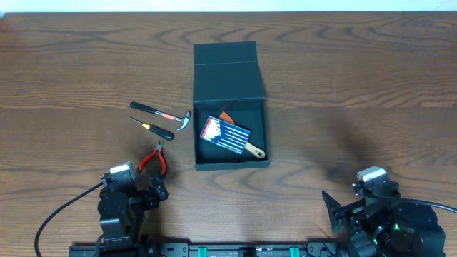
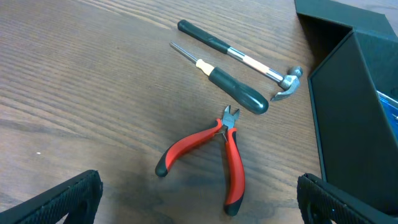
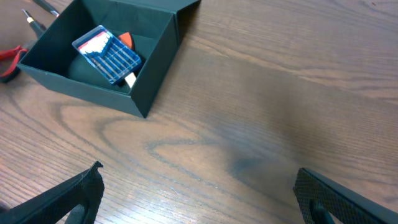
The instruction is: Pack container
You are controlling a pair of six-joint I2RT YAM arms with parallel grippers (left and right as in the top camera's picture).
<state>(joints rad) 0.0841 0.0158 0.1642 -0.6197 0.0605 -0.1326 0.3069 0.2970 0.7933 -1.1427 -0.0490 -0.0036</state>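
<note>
Overhead straight down, far; wrist views low, oblique, close — both catch container (image 3: 87,87).

Dark teal-black container (image 1: 229,71), red-handled pliers (image 2: 211,154), blue striped pack (image 1: 226,135)

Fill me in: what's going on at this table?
Two robot arms are packing hand tools into the dark teal-black cardboard box, whose flap lid is open. A blue pack of bits and a wooden-handled tool already lie inside, over something orange. A small black-handled hammer, a black-handled screwdriver and red-handled pliers lie on the wooden table left of the box. The left gripper points at the pliers, the right gripper hangs over bare table; both have their jaws open, holding nothing.
</note>
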